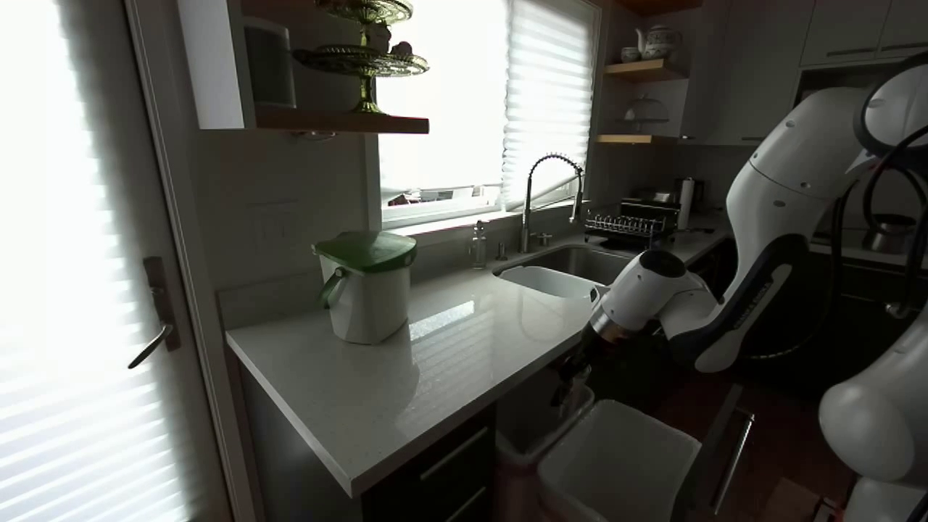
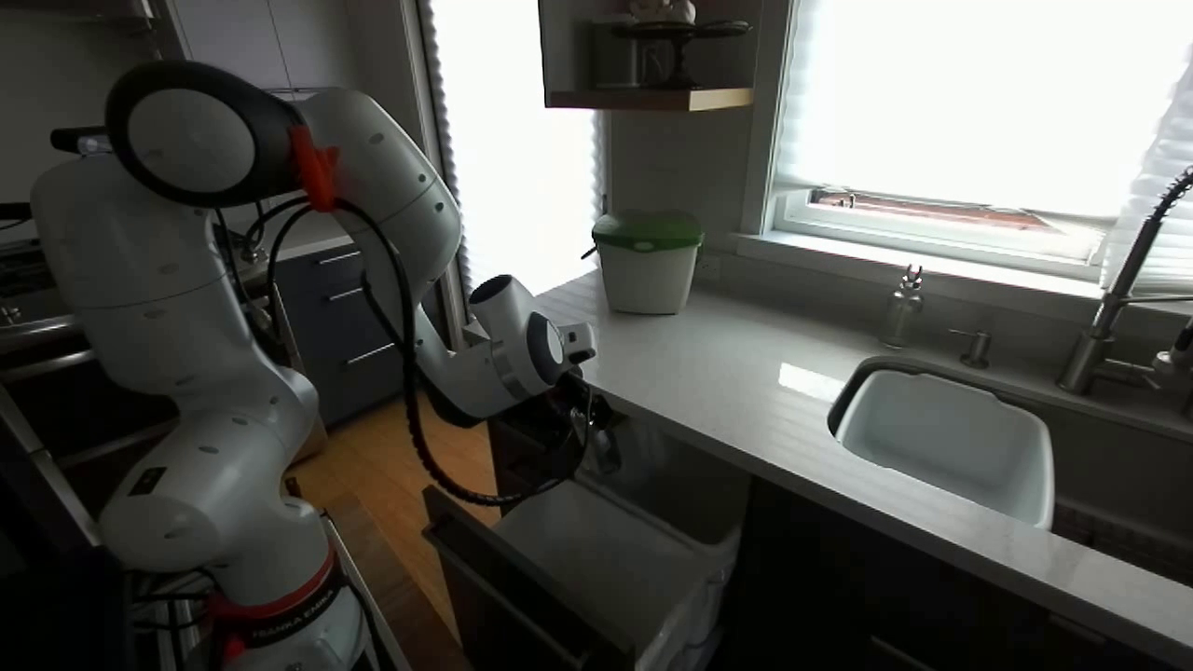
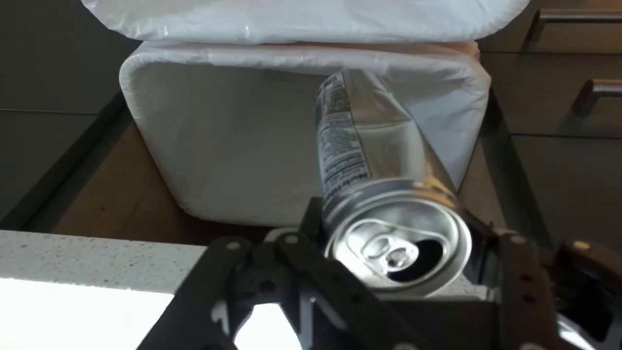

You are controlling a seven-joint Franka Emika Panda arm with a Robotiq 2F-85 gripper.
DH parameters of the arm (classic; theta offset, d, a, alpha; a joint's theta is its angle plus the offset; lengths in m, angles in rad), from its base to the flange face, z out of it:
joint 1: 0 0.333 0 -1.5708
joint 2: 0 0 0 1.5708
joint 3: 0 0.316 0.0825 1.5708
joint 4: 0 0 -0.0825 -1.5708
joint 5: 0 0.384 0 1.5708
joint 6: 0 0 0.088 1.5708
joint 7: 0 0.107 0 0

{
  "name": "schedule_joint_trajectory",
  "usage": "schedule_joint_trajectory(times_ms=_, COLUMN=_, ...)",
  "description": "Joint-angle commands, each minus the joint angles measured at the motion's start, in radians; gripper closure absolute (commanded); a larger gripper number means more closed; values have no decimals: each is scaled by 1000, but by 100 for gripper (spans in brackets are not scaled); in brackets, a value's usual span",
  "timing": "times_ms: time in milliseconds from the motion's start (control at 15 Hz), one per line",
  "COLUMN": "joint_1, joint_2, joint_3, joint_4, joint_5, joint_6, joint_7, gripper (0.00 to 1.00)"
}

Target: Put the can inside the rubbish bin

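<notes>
wrist view: the claw (image 3: 396, 228) has the can (image 3: 374, 141) clenched from both sides near its drinking end, and the can hangs tilted right of the middle of the frame, its far end seen against the right part of the rubbish bin (image 3: 223, 141). two bins show; i take the one beside the desk (image 3: 87, 257), which crosses the lower left, as the goal, and letting go as the main step left.

the likeliest fault, i judge, is a release off-centre. the can's far end reaches the bin's upper rim in the frame, and how high it sits above that rim i cannot tell. dropped from here, it might clip the plastic (image 3: 272, 54) folded over the edge and tip toward the second bin (image 3: 306, 22) at the top of the frame, or lodge between the two. drifting left could put it on the strip of wood (image 3: 119, 192) beside the bin instead. the dented wall is another worry: a crumpled side may make the can twist or cling when freed.

its drinking hole gapes, so dregs could drip; whether any are inside does not show. in an exterior view, a black cable (image 2: 480, 499) loops low near the drawer front (image 2: 494, 587), and a deeper reach might snag it.
</notes>
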State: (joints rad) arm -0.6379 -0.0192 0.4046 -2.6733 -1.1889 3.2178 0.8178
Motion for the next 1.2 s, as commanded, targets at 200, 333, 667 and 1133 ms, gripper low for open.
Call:
schedule_joint_trajectory(times_ms=200, joint_1=-14, joint_2=176, joint_3=-44, joint_4=108, joint_5=-135, joint_6=42, joint_7=-47, gripper=66)
schedule_joint_trajectory(times_ms=333, joint_1=-9, joint_2=212, joint_3=-69, joint_4=138, joint_5=-177, joint_6=54, joint_7=-44, gripper=66)
schedule_joint_trajectory(times_ms=667, joint_1=113, joint_2=270, joint_3=-249, joint_4=161, joint_5=-36, joint_6=165, joint_7=-228, gripper=66)
schedule_joint_trajectory(times_ms=1133, joint_1=168, joint_2=442, joint_3=-396, joint_4=169, joint_5=168, joint_6=413, joint_7=-482, gripper=66)
